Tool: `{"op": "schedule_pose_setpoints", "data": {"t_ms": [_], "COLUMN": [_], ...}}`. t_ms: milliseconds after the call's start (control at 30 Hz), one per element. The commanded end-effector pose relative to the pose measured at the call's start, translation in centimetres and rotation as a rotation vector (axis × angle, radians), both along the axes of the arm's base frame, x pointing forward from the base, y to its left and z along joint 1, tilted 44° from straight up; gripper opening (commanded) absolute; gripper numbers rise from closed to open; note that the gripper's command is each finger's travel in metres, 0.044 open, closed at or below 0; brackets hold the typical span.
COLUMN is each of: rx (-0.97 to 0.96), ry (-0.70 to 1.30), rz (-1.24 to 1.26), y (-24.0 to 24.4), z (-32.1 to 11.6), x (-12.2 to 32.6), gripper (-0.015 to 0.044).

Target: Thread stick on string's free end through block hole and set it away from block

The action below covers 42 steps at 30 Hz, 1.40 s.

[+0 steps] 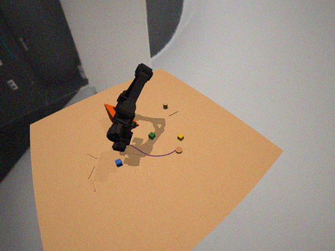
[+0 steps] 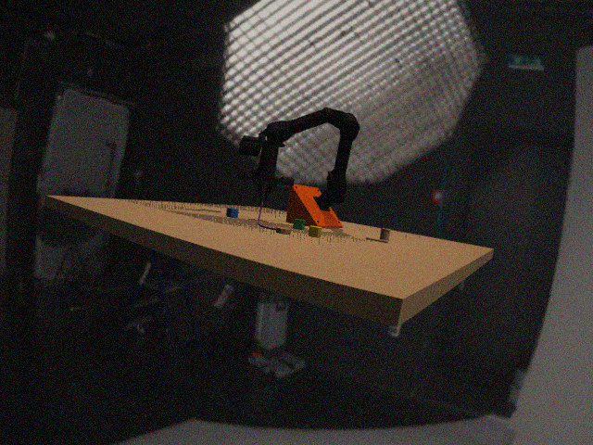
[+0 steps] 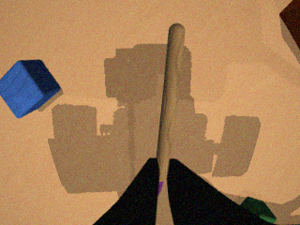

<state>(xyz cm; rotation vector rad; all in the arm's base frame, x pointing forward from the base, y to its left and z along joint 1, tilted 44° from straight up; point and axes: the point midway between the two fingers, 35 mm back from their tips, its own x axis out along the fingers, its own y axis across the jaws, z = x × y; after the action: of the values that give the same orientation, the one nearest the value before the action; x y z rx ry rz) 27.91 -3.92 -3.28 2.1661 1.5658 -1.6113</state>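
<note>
My gripper is shut on the stick with the string. It is above the table. The wooden stick reaches forward from the fingertips in the wrist view, its rounded end free. A bit of purple string shows between the fingers. The string hangs from the gripper to the table, then runs to the round wooden button. The arm hides the fingertips in the top view. I cannot make out the block with the hole.
A blue cube, green cube and yellow cube stand nearby. A dark cylinder stands by a loose stick. Thin sticks lie left of the blue cube. An orange wedge is by the arm's base.
</note>
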Motion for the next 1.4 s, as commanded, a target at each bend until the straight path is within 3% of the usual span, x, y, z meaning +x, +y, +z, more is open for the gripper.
{"op": "schedule_pose_setpoints", "data": {"t_ms": [0,1367], "rx": [0.008,0.056], "ry": [-0.102,-1.138], "rz": [0.105,1.206], "y": [0.1,1.3], "z": [0.1,1.3], "x": [0.4,3.2], "gripper": [0.0000,0.0000]}}
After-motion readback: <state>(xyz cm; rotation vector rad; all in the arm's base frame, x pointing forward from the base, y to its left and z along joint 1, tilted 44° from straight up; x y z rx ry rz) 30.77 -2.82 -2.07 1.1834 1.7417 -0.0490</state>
